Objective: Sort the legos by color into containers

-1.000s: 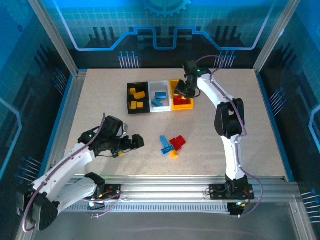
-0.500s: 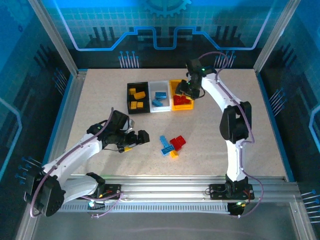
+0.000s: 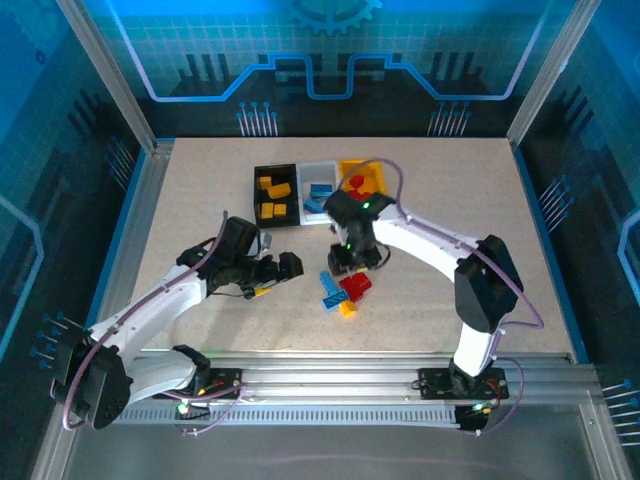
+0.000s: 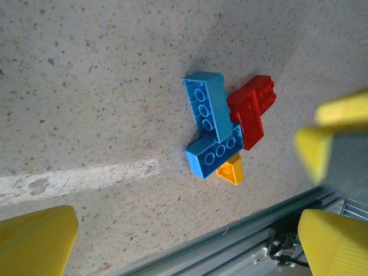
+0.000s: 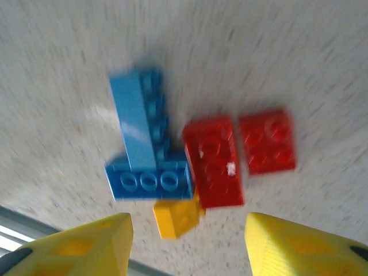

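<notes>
Well into the sort, by the look of the bins, with the clearing of the one loose heap in hand. Poised right above that heap with the right claw (image 5: 187,230), fingers spread and empty. In the heap, at the front middle of the table (image 3: 200,200): two blue bricks (image 5: 149,178) touching in an L, two red bricks (image 5: 213,161) side by side against the blue pair, and one small orange-yellow brick (image 5: 175,218) tucked at the corner. Off to the heap's left with the left claw (image 4: 187,218), likewise spread, nothing between its fingers, aimed at the same bricks. Farther back, joined in a row: a black bin (image 3: 257,200) holding orange-yellow bricks, a white bin (image 3: 318,167) holding blue, an orange-yellow bin (image 3: 375,172) holding red. Next, most likely: straight down onto a single brick, easiest the outer red one, closing without dragging its neighbours, then back to the orange-yellow bin. Underneath, a pale speckled tabletop, flat and matte. Around it, an aluminium frame (image 3: 135,220) and blue-lit panels (image 3: 320,60) with a circuit pattern.
</notes>
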Controlling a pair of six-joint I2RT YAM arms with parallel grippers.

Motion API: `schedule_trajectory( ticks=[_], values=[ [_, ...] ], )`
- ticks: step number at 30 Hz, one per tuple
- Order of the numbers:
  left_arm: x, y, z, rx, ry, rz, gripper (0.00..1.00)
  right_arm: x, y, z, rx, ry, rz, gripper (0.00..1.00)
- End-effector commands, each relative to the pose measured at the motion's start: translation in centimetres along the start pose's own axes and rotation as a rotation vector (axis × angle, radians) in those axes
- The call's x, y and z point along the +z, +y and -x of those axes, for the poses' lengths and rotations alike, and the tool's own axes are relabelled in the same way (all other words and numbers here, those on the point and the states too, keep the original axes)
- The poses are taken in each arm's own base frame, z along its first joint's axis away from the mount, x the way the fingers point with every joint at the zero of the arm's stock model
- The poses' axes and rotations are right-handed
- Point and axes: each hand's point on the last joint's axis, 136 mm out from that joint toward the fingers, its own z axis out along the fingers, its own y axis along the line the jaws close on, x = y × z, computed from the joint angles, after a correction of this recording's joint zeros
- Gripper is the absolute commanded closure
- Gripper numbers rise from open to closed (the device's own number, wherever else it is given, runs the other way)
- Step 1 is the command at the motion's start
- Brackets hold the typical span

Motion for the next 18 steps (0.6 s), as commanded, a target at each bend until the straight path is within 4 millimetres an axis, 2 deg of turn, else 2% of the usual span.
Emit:
schedule_trajectory(
  ticks=[1,3,6,18],
  values=[
    [0.6,0.3,0.1,-0.048,0.001,-0.009,0.01,0.1,0.2,-3.5,-0.088,0.034,-0.078,0.44],
    [0.6,0.3,0.2,-0.053,0.000,-0.008,0.01,1.0,0.5,-5.0,-0.126,0.061,-0.114,0.43],
    [0.6,0.4,0.1,-0.057,0.003,-0.008,0.01,2.4,0.5,-6.2,-0.153,0.087,-0.154,0.42],
    [-0.4,1.5,-1.4,-0.066,0.011,0.015,0.01,6.1,0.7,-6.0,-0.136,0.134,-0.167,0.42]
  ],
)
